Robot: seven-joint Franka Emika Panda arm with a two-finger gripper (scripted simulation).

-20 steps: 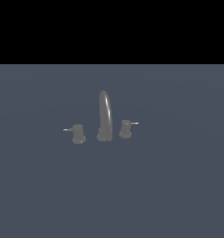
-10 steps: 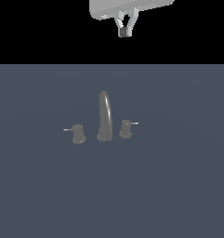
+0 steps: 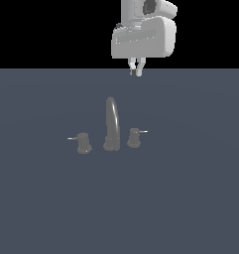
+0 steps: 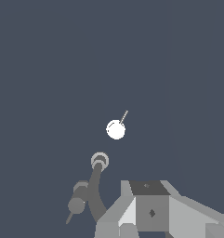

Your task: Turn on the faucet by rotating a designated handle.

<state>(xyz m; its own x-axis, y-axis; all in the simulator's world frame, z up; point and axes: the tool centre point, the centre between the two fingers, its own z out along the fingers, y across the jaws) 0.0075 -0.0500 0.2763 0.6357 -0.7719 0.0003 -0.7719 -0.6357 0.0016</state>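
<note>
The grey faucet stands on the dark floor in the exterior view, with its tall arched spout [image 3: 111, 124] in the middle. The handle [image 3: 134, 137] is the small knob on the exterior view's right, its thin lever [image 3: 143, 131] pointing right. The twin knob [image 3: 83, 143] is on the exterior view's left, its lever pointing left. My gripper [image 3: 136, 70] hangs high above the handle, well apart from it, fingers together and empty. In the wrist view the handle [image 4: 115, 129] shows pale from above, beyond the spout [image 4: 98, 186] and the gripper [image 4: 140, 214].
A flat dark grey floor [image 3: 190, 198] spreads all around the faucet. The white arm body [image 3: 143, 37] hangs over the scene at the top of the exterior view.
The arm was out of view one second ago. It has come down from the top of the exterior view and now hangs lower, above the right-hand knob. The faucet has not moved.
</note>
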